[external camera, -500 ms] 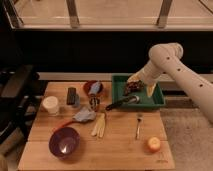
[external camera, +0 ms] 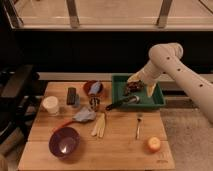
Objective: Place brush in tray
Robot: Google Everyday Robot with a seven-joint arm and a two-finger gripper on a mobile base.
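The brush (external camera: 121,103) lies slanted. Its pale head rests inside the dark-green tray (external camera: 159,101) and its black handle sticks out over the tray's front-left rim onto the wooden table. My gripper (external camera: 140,87) hangs over the middle of the tray, just above and right of the brush head. Its yellowish fingers (external camera: 150,90) are spread apart and hold nothing. A small dark object lies in the tray under the gripper.
On the table are a purple bowl (external camera: 64,141), a white cup (external camera: 50,105), a black block (external camera: 71,96), a red bowl (external camera: 92,88), a red-handled utensil (external camera: 80,117), wooden utensils (external camera: 99,125), a fork (external camera: 139,125) and an orange (external camera: 154,144). A dark chair (external camera: 15,90) stands at the left.
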